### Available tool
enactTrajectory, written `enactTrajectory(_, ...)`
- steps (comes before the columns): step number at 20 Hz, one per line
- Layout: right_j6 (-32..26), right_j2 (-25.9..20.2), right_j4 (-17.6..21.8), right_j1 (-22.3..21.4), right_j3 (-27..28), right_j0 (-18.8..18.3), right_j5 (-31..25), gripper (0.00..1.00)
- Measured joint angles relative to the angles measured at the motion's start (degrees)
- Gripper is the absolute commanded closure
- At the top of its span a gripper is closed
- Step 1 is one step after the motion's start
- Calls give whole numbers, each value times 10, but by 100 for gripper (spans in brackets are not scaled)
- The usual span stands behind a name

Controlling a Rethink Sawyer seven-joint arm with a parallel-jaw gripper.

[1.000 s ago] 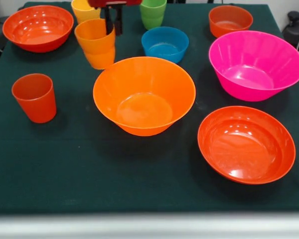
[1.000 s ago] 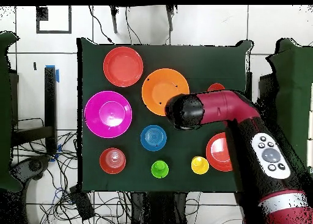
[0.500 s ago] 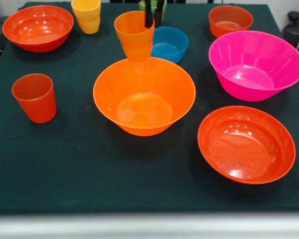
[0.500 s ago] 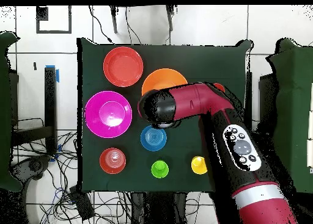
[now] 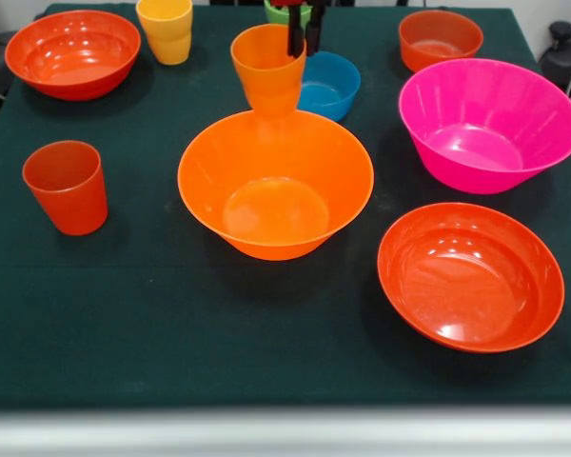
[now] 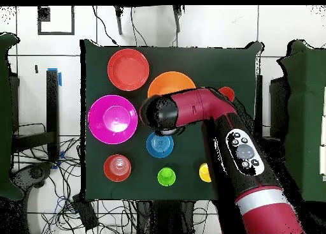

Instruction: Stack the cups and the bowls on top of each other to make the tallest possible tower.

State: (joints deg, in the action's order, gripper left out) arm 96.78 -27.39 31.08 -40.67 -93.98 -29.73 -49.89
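My gripper (image 5: 303,36) comes down from the top edge and is shut on the right rim of an orange cup (image 5: 266,74). The cup hangs upright over the far rim of the large orange bowl (image 5: 276,181). Just behind the cup to the right sits the small blue bowl (image 5: 331,88). A yellow cup (image 5: 167,29) stands at the far left, and a green cup (image 5: 284,11) peeks out behind the gripper. A red-orange cup (image 5: 67,186) stands at the near left. In the overhead view the arm (image 6: 210,117) covers the gripper, the held cup and part of the orange bowl (image 6: 167,83).
The magenta bowl (image 5: 488,124) sits right of the orange bowl, with a wide red-orange bowl (image 5: 469,276) in front of it. Another wide red-orange bowl (image 5: 73,52) is far left and a small red-orange bowl (image 5: 440,38) far right. All rest on the green cloth (image 5: 171,324).
The orange cup has travelled with the gripper from beside the yellow cup rightwards to above the orange bowl's far rim. The arm has shifted a little sideways.
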Motion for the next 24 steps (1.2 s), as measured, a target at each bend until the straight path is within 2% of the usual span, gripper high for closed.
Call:
enactTrajectory(10,0,24,0,33,5,1,24,100)
enactTrajectory(17,0,38,0,57,20,16,58,100)
enactTrajectory(24,0,48,-10,67,39,33,63,100)
